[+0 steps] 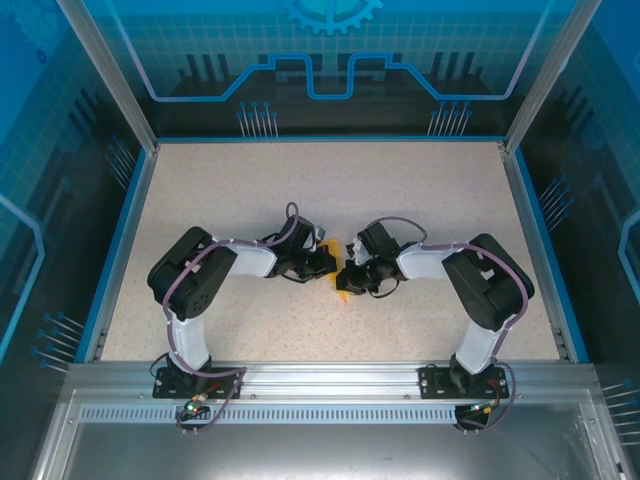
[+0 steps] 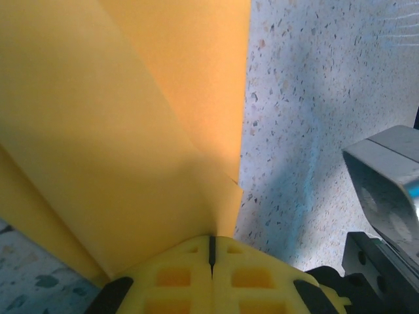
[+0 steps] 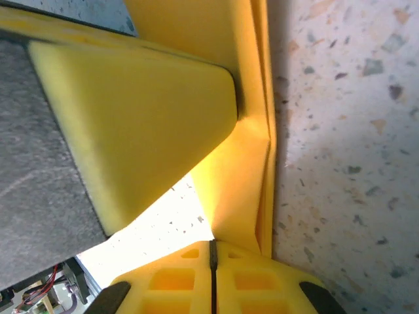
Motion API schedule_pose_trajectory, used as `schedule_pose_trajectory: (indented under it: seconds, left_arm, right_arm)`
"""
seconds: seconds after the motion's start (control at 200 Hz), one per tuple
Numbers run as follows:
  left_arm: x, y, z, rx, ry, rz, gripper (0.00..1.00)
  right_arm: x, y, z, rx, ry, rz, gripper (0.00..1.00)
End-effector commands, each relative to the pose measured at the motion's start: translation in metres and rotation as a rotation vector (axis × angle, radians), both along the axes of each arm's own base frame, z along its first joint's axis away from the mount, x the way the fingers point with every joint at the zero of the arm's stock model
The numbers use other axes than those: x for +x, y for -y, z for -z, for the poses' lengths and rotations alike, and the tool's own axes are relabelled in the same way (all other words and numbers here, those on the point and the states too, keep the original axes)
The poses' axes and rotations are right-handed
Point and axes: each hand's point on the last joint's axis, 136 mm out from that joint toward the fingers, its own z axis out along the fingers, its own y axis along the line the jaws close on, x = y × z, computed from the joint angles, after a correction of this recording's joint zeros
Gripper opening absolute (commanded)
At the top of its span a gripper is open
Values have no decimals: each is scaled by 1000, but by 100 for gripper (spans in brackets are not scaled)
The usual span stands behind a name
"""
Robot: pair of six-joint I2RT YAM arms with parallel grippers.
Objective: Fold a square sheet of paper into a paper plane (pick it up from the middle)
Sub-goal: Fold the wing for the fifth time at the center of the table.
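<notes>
The orange-yellow sheet of paper (image 1: 344,291) is held between both grippers at mid-table, mostly hidden under them in the top view. My left gripper (image 2: 211,245) is shut on the paper (image 2: 118,131), which fans up and left with a diagonal crease. My right gripper (image 3: 213,252) is shut on a folded, layered strip of the paper (image 3: 252,150) that runs straight up. The left gripper's yellow finger pad (image 3: 131,124) presses against that strip. From above, the left gripper (image 1: 325,262) and right gripper (image 1: 350,275) nearly touch. Whether the fold forms a paper plane cannot be told.
The speckled table (image 1: 330,180) stretches around the arms, bounded by a blue rim (image 1: 120,250) and transparent walls. Part of the right gripper's grey body (image 2: 386,190) sits close by in the left wrist view.
</notes>
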Motion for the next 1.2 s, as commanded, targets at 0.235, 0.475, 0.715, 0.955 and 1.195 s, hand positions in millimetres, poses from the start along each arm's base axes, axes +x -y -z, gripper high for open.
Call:
schedule_pose_trajectory:
  seconds: [0.235, 0.475, 0.715, 0.955, 1.195]
  left_arm:
    - [-17, -12, 29, 82, -81, 23, 0]
    - [-17, -11, 29, 81, -84, 25, 0]
    - [-16, -10, 28, 78, -83, 28, 0]
    - [-18, -11, 28, 86, -83, 34, 0]
    - [-17, -12, 28, 88, -82, 33, 0]
  right_arm:
    - [-26, 26, 21, -84, -69, 13, 7]
    - [-24, -3, -28, 45, 18, -73, 9]
    - [-29, 7, -3, -55, -22, -69, 9]
    - [-41, 29, 20, -90, -72, -36, 9]
    - [-56, 43, 35, -91, -121, -7, 9]
